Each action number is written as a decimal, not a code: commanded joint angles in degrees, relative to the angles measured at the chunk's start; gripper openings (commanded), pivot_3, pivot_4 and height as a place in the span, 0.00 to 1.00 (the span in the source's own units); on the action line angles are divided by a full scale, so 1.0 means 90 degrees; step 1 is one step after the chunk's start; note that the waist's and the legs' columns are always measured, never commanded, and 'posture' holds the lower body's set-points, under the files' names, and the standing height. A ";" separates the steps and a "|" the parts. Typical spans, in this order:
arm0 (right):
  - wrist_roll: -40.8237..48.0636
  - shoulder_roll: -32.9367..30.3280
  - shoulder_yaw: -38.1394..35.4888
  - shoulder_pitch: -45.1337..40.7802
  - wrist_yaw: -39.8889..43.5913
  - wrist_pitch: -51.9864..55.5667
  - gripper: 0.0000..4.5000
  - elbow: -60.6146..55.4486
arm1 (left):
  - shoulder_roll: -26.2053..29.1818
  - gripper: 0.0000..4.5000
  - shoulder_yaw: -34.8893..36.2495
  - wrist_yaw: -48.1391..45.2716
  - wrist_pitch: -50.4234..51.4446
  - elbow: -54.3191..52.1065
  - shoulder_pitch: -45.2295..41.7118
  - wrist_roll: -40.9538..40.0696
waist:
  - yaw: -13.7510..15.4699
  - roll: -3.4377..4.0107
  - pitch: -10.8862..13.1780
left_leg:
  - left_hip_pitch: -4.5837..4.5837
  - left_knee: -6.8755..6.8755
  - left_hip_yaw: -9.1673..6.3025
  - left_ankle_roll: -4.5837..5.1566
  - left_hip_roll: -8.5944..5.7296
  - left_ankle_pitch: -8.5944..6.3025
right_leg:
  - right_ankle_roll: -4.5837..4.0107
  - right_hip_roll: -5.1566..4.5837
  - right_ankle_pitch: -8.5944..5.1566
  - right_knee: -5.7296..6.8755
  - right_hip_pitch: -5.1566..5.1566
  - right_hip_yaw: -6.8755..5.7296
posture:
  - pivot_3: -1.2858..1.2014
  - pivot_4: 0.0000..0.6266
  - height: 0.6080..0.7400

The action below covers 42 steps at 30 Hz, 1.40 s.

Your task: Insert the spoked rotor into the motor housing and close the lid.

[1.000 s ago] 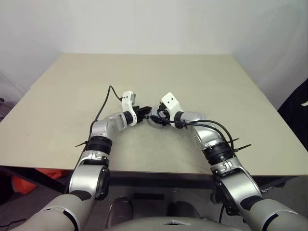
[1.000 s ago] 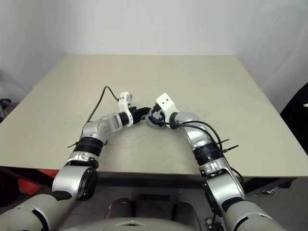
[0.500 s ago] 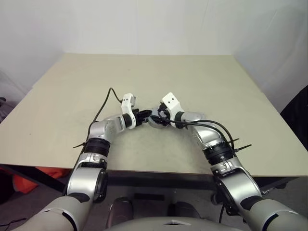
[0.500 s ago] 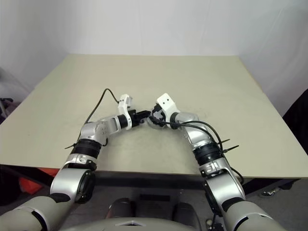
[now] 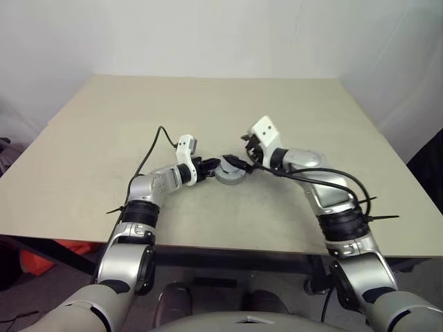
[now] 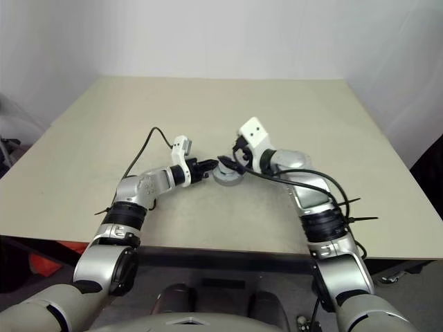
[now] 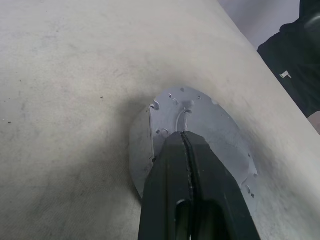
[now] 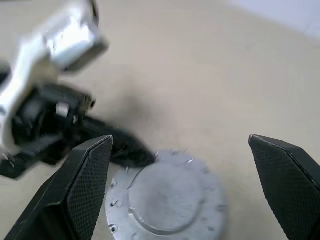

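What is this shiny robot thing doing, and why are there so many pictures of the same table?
It is a robot with two silver arms, and each arm ends in a gripper, a pincer of two black fingers. Two pictures come from cameras in its head, looking down over the big beige table. The other two come from little cameras on its wrists, so they look along the fingers.

On the table lies one thing: a thick round grey metal motor housing with its lid on top, with small holes and notches around the rim.

The left gripper is squeezed shut, with its tips resting on the lid's edge. The right gripper is wide open, hanging just above the housing and holding nothing.
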 commanded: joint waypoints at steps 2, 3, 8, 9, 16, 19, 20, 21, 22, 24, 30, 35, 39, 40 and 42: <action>0.0744 0.0353 -0.1566 -0.0266 -0.1001 0.1506 1.00 0.0255 | -0.0130 0.00 -0.0230 -0.0003 0.0071 0.0051 0.0060 0.0080 | 0.0000 0.0000 0.0000 | 0.0004 -0.0001 0.0001 0.0000 -0.0001 0.0000 | 0.0001 0.0000 -0.0001 0.0000 0.0003 0.0000 | 0.52 0.00 1.00; 0.0814 0.0459 -0.1889 -0.0298 -0.1288 0.1911 1.00 0.0477 | -0.0146 0.00 -0.0238 0.0000 0.0069 0.0036 0.0070 0.0088 | 0.0007 0.0000 0.0000 | 0.0005 0.0000 0.0000 0.0000 -0.0002 0.0000 | 0.0001 0.0000 -0.0001 0.0001 0.0003 0.0001 | 0.52 0.00 1.00; 0.1565 0.1035 -0.3536 -0.0491 -0.1994 0.3459 1.00 0.1120 | -0.0161 0.00 -0.0221 0.0004 0.0063 0.0010 0.0086 0.0103 | 0.0024 0.0003 0.0000 | 0.0001 -0.0004 0.0001 -0.0004 -0.0011 0.0002 | 0.0000 -0.0009 -0.0001 0.0000 0.0000 0.0001 | 0.52 0.00 1.00; 0.1697 0.1150 -0.3879 -0.0585 -0.2145 0.3666 1.00 0.1248 | -0.0154 0.00 -0.0214 0.0002 0.0058 0.0019 0.0083 0.0106 | 0.0025 0.0005 0.0000 | 0.0001 -0.0008 0.0001 -0.0005 -0.0011 0.0003 | 0.0000 -0.0009 -0.0001 0.0000 -0.0002 0.0001 | 0.52 0.00 1.00; 0.2030 0.1604 -0.4440 -0.0693 -0.2665 0.4284 1.00 0.1368 | -0.0121 0.00 -0.0186 0.0010 0.0031 0.0053 0.0060 0.0125 | 0.0034 0.0011 0.0001 | 0.0005 -0.0019 0.0002 -0.0010 -0.0012 0.0006 | 0.0003 -0.0011 -0.0003 -0.0001 -0.0003 0.0000 | 0.52 0.00 1.00; 0.2036 0.1816 -0.4435 -0.0597 -0.2824 0.4396 1.00 0.1436 | -0.0101 0.00 -0.0168 0.0021 0.0012 0.0066 0.0044 0.0132 | 0.0040 0.0011 0.0001 | 0.0008 -0.0033 0.0002 -0.0023 -0.0014 0.0014 | 0.0006 -0.0012 -0.0004 -0.0002 -0.0006 0.0000 | 0.52 0.00 1.00; 0.2039 0.1868 -0.4421 -0.0567 -0.2853 0.4432 1.00 0.1429 | -0.0092 0.00 -0.0163 0.0020 0.0006 0.0074 0.0042 0.0135 | 0.0048 0.0011 0.0001 | 0.0008 -0.0036 0.0002 -0.0027 -0.0014 0.0016 | 0.0006 -0.0011 -0.0004 -0.0002 -0.0006 -0.0001 | 0.52 0.00 1.00; 0.2038 0.1908 -0.4412 -0.0542 -0.2885 0.4462 1.00 0.1418 | -0.0086 0.00 -0.0159 0.0019 -0.0002 0.0081 0.0044 0.0139 | 0.0056 0.0011 0.0001 | 0.0008 -0.0039 0.0002 -0.0028 -0.0015 0.0017 | 0.0007 -0.0012 -0.0005 -0.0004 -0.0006 -0.0001 | 0.52 0.00 1.00; 0.2038 0.1941 -0.4412 -0.0521 -0.2912 0.4491 1.00 0.1422 | -0.0079 0.00 -0.0156 0.0017 -0.0009 0.0085 0.0047 0.0142 | 0.0066 0.0011 0.0001 | 0.0008 -0.0040 0.0002 -0.0029 -0.0015 0.0017 | 0.0008 -0.0012 -0.0005 -0.0006 -0.0006 -0.0001 | 0.52 0.00 1.00; 0.2073 0.1985 -0.4446 -0.0504 -0.2932 0.4549 1.00 0.1444 | -0.0070 0.00 -0.0154 0.0014 -0.0015 0.0079 0.0061 0.0146 | 0.0089 0.0011 0.0001 | 0.0008 -0.0043 0.0002 -0.0029 -0.0016 0.0017 | 0.0009 -0.0012 -0.0006 -0.0009 -0.0007 -0.0001 | 0.52 0.00 1.00; 0.2478 0.2289 -0.4607 -0.0570 -0.2792 0.4773 1.00 0.1515 | -0.0056 0.00 -0.0160 0.0021 -0.0036 0.0080 0.0071 0.0166 | 0.0115 0.0013 0.0000 | 0.0013 -0.0059 0.0003 -0.0040 -0.0012 0.0024 | 0.0030 -0.0009 -0.0018 -0.0009 -0.0014 0.0000 | 0.52 0.00 1.00; 0.2705 0.2570 -0.4674 -0.0697 -0.2766 0.4592 1.00 0.1834 | -0.0063 0.00 -0.0174 0.0036 -0.0058 0.0066 0.0071 0.0193 | 0.0116 0.0013 0.0000 | 0.0006 -0.0063 0.0003 -0.0044 -0.0014 0.0026 | 0.0025 -0.0009 -0.0016 -0.0009 -0.0023 0.0001 | 0.52 0.00 1.00; 0.2698 0.2668 -0.4569 -0.0837 -0.2791 0.4061 1.00 0.2255 | -0.0061 0.00 -0.0182 0.0047 -0.0054 0.0025 0.0086 0.0216 | 0.0100 0.0013 0.0000 | 0.0007 -0.0063 0.0004 -0.0050 -0.0009 0.0030 | 0.0025 -0.0007 -0.0016 -0.0006 -0.0027 0.0001 | 0.52 0.00 1.00; 0.2694 0.2669 -0.4552 -0.0885 -0.2805 0.3918 1.00 0.2367 | -0.0056 0.00 -0.0184 0.0050 -0.0049 0.0013 0.0089 0.0215 | 0.0103 0.0013 0.0000 | 0.0007 -0.0064 0.0004 -0.0056 -0.0009 0.0033 | 0.0025 -0.0006 -0.0016 -0.0005 -0.0029 0.0001 | 0.52 0.00 1.00; 0.2687 0.2666 -0.4529 -0.0985 -0.2829 0.3659 1.00 0.2612 | -0.0044 0.00 -0.0182 0.0056 -0.0042 -0.0003 0.0095 0.0210 | 0.0100 0.0013 0.0000 | 0.0008 -0.0065 0.0004 -0.0064 -0.0008 0.0037 | 0.0032 -0.0006 -0.0020 -0.0003 -0.0030 0.0000 | 0.52 0.00 1.00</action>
